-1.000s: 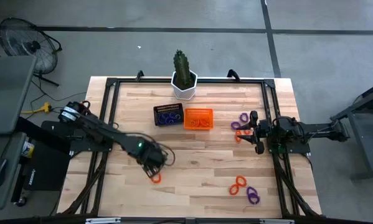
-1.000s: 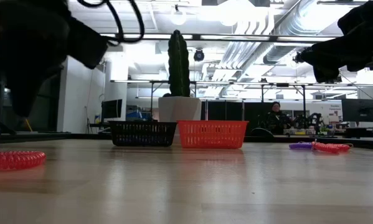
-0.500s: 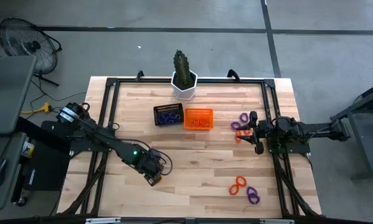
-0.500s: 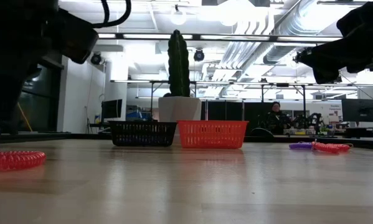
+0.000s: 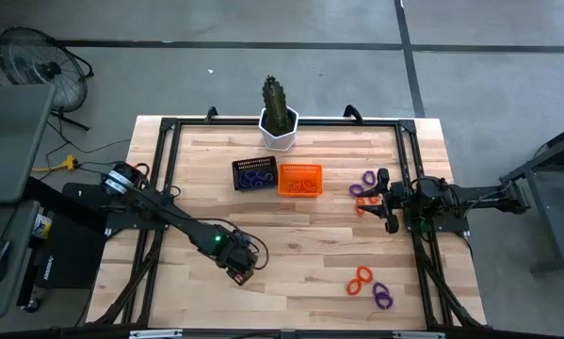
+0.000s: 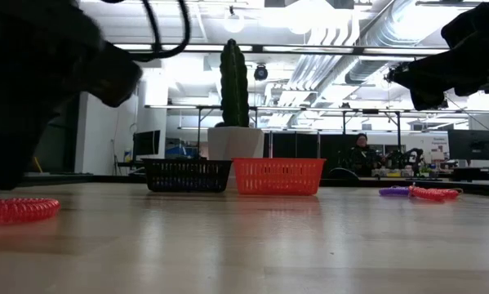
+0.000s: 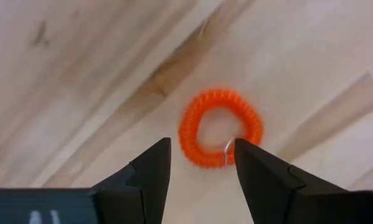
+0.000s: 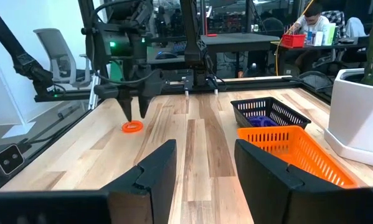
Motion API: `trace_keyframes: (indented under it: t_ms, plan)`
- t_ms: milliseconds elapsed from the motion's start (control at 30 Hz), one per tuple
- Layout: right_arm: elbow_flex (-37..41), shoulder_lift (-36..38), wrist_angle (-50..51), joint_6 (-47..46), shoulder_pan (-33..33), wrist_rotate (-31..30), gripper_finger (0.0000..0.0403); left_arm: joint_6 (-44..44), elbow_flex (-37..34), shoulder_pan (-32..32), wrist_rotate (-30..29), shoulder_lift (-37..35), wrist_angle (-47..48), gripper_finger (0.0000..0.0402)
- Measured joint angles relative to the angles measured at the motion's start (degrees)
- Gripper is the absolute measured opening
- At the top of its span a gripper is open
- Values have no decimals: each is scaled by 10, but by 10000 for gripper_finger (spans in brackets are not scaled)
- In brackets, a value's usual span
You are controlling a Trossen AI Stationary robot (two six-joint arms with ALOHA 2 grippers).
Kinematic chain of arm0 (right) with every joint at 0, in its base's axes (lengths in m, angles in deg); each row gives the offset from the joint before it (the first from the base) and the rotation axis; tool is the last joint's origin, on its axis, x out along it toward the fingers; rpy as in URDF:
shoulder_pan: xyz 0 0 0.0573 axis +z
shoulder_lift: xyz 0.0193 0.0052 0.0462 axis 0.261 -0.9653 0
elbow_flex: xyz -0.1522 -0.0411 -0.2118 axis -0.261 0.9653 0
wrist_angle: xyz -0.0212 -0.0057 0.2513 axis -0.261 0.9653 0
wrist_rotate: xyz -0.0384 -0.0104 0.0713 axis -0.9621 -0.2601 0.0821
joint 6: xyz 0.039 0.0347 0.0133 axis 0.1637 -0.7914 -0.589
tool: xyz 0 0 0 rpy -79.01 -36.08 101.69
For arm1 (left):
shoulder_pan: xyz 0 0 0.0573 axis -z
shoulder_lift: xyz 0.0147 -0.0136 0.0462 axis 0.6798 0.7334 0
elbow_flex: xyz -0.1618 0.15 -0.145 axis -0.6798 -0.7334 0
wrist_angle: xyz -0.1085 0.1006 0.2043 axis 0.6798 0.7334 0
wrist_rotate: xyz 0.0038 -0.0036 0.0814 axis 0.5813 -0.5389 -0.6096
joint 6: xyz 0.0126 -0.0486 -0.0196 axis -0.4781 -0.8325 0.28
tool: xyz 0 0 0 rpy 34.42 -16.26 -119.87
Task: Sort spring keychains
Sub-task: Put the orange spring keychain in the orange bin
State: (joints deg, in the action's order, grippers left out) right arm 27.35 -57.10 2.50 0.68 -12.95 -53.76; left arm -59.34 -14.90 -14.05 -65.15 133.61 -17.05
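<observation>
We see the left gripper (image 7: 202, 163) spread open, gripping nothing, directly over an orange spring keychain (image 7: 220, 127) on bare wood toward the desk's (image 5: 291, 273) front edge.

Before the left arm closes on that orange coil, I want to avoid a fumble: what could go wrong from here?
1. The left gripper is open above the orange spring keychain, which lies flat on the table. The fingertips could press the thin coil and skid it away rather than pinch it.
2. The ring sits off-centre toward one finger, so closing may catch only its edge.
</observation>
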Motion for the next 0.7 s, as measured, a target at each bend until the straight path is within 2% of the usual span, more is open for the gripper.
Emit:
trace_keyframes:
  t_ms: [200,700]
  plan:
    - [0,0,0,0,0,0,157,0,1,-10,-8,16,3,172]
    - [0,0,0,0,0,0,157,32,2,-15,13,65,0,165]
